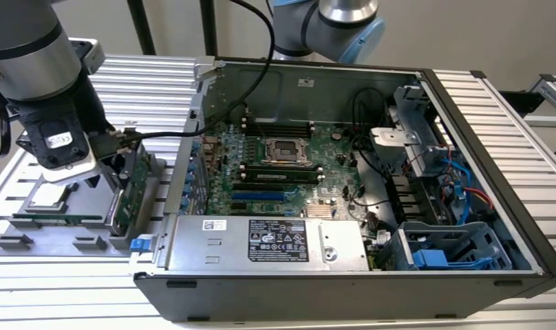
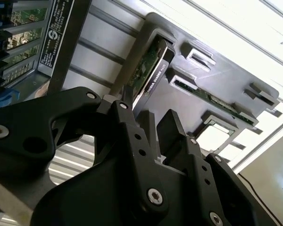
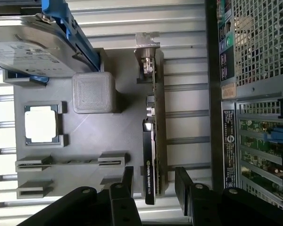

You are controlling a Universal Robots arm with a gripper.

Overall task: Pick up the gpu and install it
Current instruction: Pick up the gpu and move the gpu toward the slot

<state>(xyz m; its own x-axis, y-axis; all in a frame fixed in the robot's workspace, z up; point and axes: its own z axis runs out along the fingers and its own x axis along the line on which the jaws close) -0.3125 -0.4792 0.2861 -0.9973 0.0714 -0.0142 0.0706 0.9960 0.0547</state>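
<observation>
The gpu (image 3: 153, 136) stands on its long edge in a slot of the grey parts tray (image 3: 122, 127), green board and black cooler side by side, silver bracket (image 3: 146, 56) at the far end. My gripper (image 3: 155, 181) is open, its two black fingers (image 3: 127, 181) straddling the card's near end with a gap on each side. In the second wrist view the gpu (image 2: 151, 70) rises just beyond the gripper (image 2: 146, 110). In the exterior view the gripper (image 1: 120, 168) hangs over the gpu (image 1: 135, 185), at the left of the open computer case (image 1: 351, 172).
The tray also holds a silver hard drive with blue rails (image 3: 33, 47), a processor chip (image 3: 40, 123), a grey block (image 3: 93, 92) and a memory stick (image 2: 212, 99). The case wall (image 3: 217, 94) stands close beside the gpu. Blue card slots (image 1: 259, 196) show on the motherboard.
</observation>
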